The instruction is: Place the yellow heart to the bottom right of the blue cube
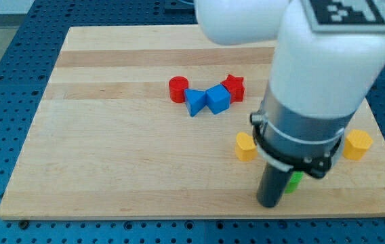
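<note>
The blue cube (217, 99) lies in the upper middle of the wooden board (111, 156), between a blue triangular block (194, 102) and a red star (233, 87). The yellow heart (245, 146) lies below and to the right of the cube, apart from it. My tip (269, 203) touches the board near the bottom edge, below and slightly right of the yellow heart, with a gap between them. A green block (293, 181) sits just right of the rod, mostly hidden behind it.
A red cylinder (177, 89) sits at the left end of the cluster by the blue blocks. A second yellow block (357, 144) lies near the board's right edge. The large white and grey arm body (321, 88) hides the board's upper right part.
</note>
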Motion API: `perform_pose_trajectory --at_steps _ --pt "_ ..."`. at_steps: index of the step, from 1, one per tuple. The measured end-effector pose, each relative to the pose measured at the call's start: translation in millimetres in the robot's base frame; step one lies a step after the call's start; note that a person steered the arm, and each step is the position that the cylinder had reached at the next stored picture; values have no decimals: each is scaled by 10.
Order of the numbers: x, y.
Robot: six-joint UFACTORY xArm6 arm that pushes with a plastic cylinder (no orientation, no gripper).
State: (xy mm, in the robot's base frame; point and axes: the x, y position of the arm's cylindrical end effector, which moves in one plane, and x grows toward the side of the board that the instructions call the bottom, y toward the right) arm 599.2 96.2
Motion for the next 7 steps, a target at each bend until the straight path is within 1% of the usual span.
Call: perform_pose_trajectory --at_steps 1,2,3,4,5,6,7 --pt "-97 5" --pt "183 131" --pt "194 96" --pt "-227 -334" --pt "-399 -534" --pt "-719 -540" --pt "-880 -561"
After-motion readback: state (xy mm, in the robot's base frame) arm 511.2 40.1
